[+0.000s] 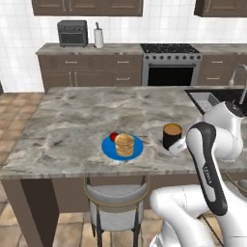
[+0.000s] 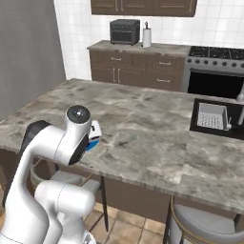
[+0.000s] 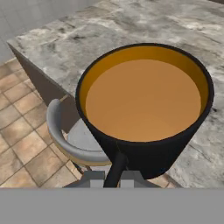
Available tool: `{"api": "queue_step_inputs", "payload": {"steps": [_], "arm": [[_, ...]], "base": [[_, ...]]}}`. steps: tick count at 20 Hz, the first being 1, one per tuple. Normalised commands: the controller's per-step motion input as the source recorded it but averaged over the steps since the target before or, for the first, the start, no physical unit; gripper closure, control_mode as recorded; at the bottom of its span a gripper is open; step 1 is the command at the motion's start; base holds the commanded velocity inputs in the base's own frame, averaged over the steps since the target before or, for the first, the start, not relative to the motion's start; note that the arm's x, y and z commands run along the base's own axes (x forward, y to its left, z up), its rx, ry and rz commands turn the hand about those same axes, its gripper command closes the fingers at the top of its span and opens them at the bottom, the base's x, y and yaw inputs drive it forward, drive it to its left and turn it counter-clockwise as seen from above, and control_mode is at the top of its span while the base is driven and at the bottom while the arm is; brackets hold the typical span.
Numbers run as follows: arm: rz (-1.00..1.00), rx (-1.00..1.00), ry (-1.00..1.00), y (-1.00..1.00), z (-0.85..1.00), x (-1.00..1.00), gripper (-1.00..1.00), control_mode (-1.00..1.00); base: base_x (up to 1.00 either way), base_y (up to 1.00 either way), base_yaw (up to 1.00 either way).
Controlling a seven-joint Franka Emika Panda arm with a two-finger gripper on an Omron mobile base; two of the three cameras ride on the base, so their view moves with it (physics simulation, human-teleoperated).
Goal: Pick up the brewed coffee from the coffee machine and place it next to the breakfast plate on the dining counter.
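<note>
Now coffee mug (image 1: 171, 135) beside blue plate (image 1: 122, 147).

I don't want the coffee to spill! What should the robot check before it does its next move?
1. Brewed coffee level, nothing spilled: ok.
2. Gripper hold on mug: cannot tell; fingertips mostly hidden.
3. Mug over the dining counter: ok.
4. Breakfast plate close beside mug: ok, just left of it in the left base view.
5. Bare spot between mug and plate: ok.
6. Mug bottom touching counter: cannot tell.

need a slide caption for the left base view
Black coffee mug at the robot's gripper, right of the blue pancake plate on the marble island.
</note>
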Motion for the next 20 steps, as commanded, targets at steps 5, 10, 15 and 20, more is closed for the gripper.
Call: {"api": "queue_step_inputs", "payload": {"steps": [5,10,15,20], "arm": [[0.00,0.00,0.00,0.00,0.00,0.00,1.00,1.00],[-0.28,-0.04,0.00,0.19,-0.12,0.45,1.00,-1.00],[-0.33,-0.01,0.00,0.08,-0.19,0.90,1.00,-1.00],[-0.10,0.02,0.07,-0.04,-0.09,0.70,1.00,-1.00]], "base": [[0.87,0.41,-0.44],[0.26,0.14,-0.19],[0.00,0.00,0.00],[0.00,0.00,0.00]]}}
